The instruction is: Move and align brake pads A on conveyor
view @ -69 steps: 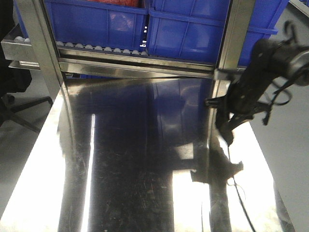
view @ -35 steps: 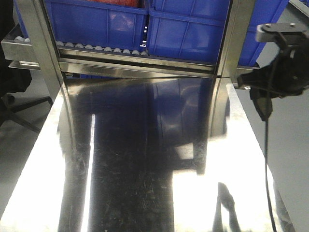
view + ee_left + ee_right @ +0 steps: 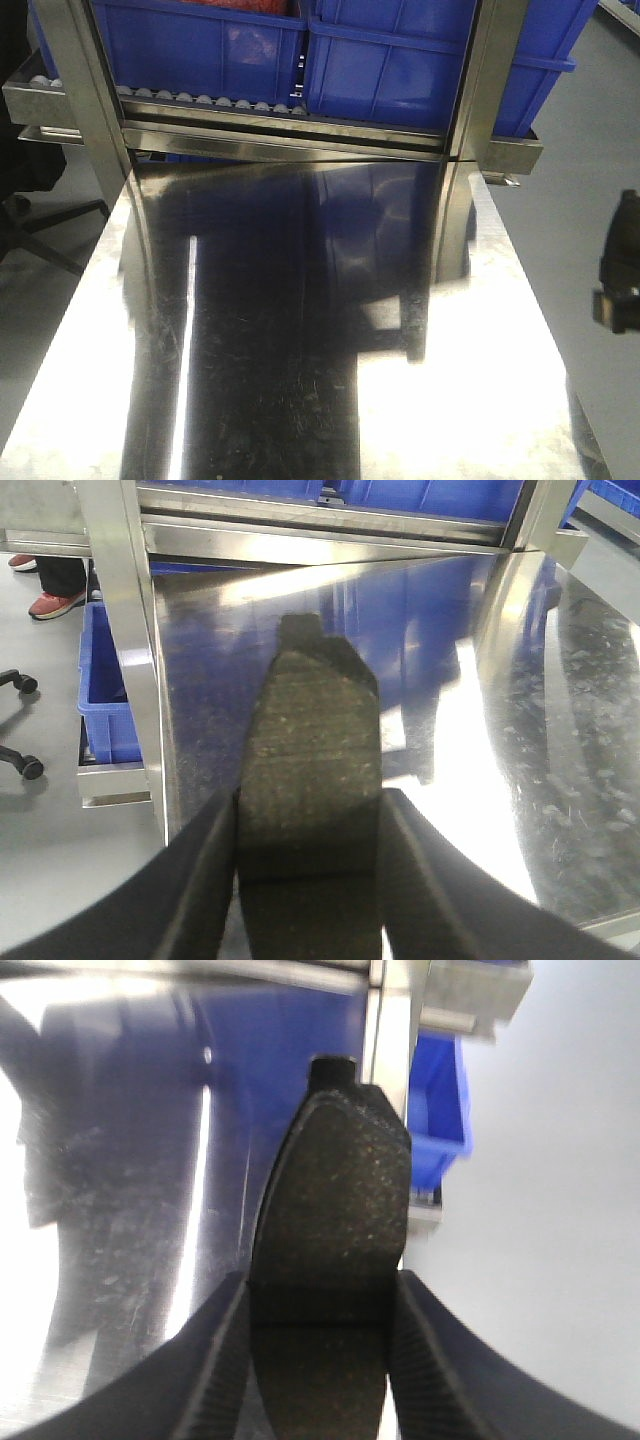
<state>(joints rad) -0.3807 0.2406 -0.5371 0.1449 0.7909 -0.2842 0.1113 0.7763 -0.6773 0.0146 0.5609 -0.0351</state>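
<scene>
A wide, shiny steel tabletop (image 3: pixel 300 380) is seen filling most of the front view, with blue reflections thrown across it. Behind it, large blue plastic bins (image 3: pixel 400 70) are carried on a roller rail (image 3: pixel 200 100) within a steel frame (image 3: pixel 85 90). A dark part of an arm (image 3: pixel 622 265) is caught at the right edge of that view, off the table's side; what it is exactly cannot be told.

In the left wrist view, the black left gripper (image 3: pixel 310 810) is shown with its two fingers pressed against the long sides of a flat, dark grey, rough-faced brake pad (image 3: pixel 315 720). The pad is held above the tabletop near its left edge, beside a steel upright (image 3: pixel 125 630), with its far end pointing towards the bins.

In the right wrist view, the black right gripper (image 3: pixel 320 1288) is likewise pinched on a second brake pad (image 3: pixel 335 1190), which is held above the table's right edge, partly over grey floor (image 3: pixel 540 1210). A small blue bin (image 3: pixel 437 1110) is seen below that edge.
</scene>
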